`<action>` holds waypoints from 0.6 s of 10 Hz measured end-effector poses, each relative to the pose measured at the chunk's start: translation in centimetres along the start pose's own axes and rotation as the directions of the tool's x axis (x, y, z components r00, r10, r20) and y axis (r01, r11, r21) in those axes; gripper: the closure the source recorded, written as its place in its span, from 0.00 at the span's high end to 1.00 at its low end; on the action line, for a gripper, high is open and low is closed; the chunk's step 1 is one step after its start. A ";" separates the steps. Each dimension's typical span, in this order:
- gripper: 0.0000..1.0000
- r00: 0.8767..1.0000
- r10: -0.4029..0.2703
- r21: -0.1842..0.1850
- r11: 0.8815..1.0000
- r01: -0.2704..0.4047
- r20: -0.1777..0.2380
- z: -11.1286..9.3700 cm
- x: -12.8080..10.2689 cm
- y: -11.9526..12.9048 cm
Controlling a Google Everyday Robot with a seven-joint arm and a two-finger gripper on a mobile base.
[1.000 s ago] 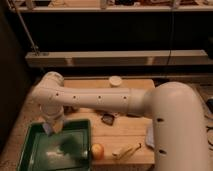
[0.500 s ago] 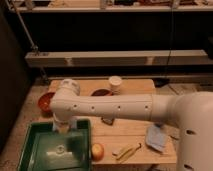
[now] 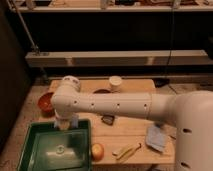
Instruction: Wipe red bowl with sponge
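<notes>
Surface: a wooden table (image 3: pixel 127 132) in front of dim shelving.
Landmark: a green tub (image 3: pixel 56 147) sits at the table's front-left corner.
My claw: my gripper (image 3: pixel 64 123) hangs at the tub's back rim; a pale blue-grey block, seemingly the sponge (image 3: pixel 71 121), sits at it. I cannot tell how my grip stands.
Red bowl (image 3: pixel 45 101): behind the tub, at the table's left edge.
Others: apple (image 3: pixel 97 151) just right of the tub; pale blue cloth (image 3: pixel 155 138) farther right; white cup (image 3: pixel 115 83) well behind it.

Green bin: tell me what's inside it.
The green bin shows a bare floor with a small round drain-like spot. The pincer hangs over its back edge, beside a pale blue-grey block, perhaps the sponge. The arm covers the middle of that edge.
</notes>
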 end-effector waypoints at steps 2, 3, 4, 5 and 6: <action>0.00 0.984 0.177 0.004 0.984 -0.177 0.010 0.2 -0.1 2.4; 0.00 0.954 0.301 -0.001 0.954 -0.301 0.004 0.2 -0.6 3.8; 0.00 0.895 0.445 -0.003 0.895 -0.445 -0.026 0.1 -1.3 4.9; 0.00 0.842 0.538 -0.002 0.843 -0.538 -0.051 0.0 -2.1 5.6; 0.00 0.792 0.606 -0.003 0.794 -0.608 -0.073 -0.1 -2.6 6.3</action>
